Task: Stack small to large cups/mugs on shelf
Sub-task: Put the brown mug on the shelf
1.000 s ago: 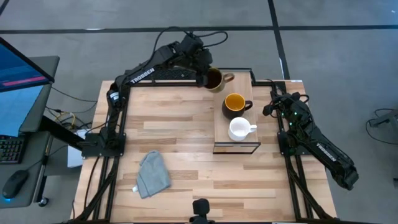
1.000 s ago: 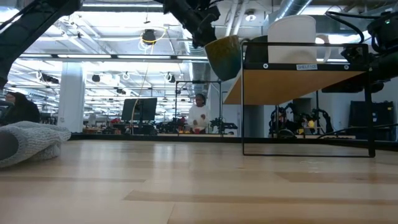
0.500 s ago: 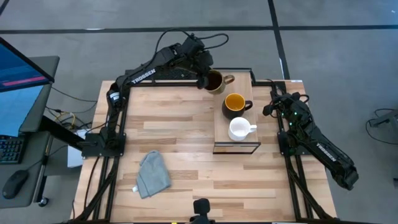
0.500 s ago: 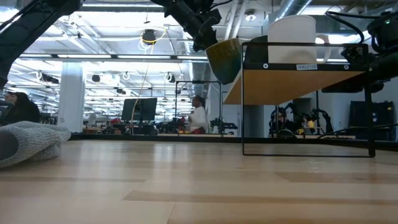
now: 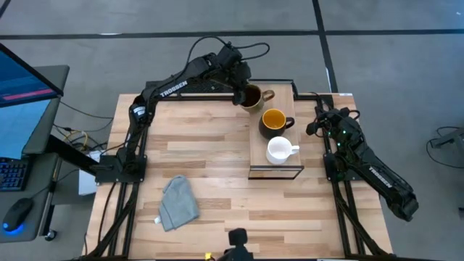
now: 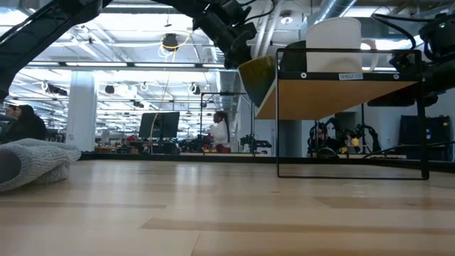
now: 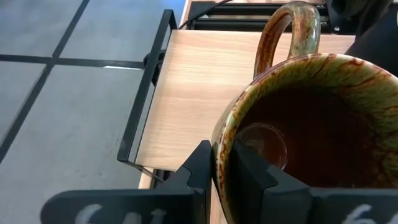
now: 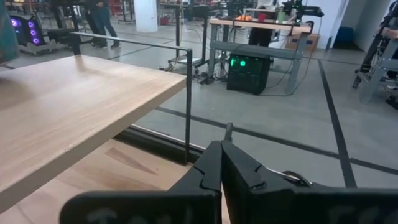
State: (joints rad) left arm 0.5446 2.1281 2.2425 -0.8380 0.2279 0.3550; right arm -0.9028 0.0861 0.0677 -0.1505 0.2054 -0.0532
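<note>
My left gripper (image 5: 239,90) is shut on the olive-brown mug (image 5: 251,96) with the dark inside. It holds the mug down on the edge at the far left corner of the shelf (image 5: 288,101). The mug also shows tilted in the low view (image 6: 257,75). The dark mug with the yellow inside (image 5: 272,121) stands on the middle of the shelf. The small white mug (image 5: 279,150) stands at the shelf's near end. My right gripper (image 8: 222,157) is shut and empty, right of the shelf (image 5: 320,120). My left gripper pinches the mug's rim (image 7: 221,149) on the side opposite the handle (image 7: 287,28). One finger (image 7: 247,169) is inside the mug and one finger (image 7: 200,167) is outside. The mug is lowered onto the shelf and tilted, its handle toward the table's right.
A crumpled grey cloth (image 5: 178,202) lies on the tabletop at the near left. The shelf's dark frame (image 6: 351,169) stands on the table's right half. People and desks show in the room beyond the table.
My left gripper has lowered the olive-brown mug a little. The mug has tipped further over in the low view. The gripper stays shut on it.
</note>
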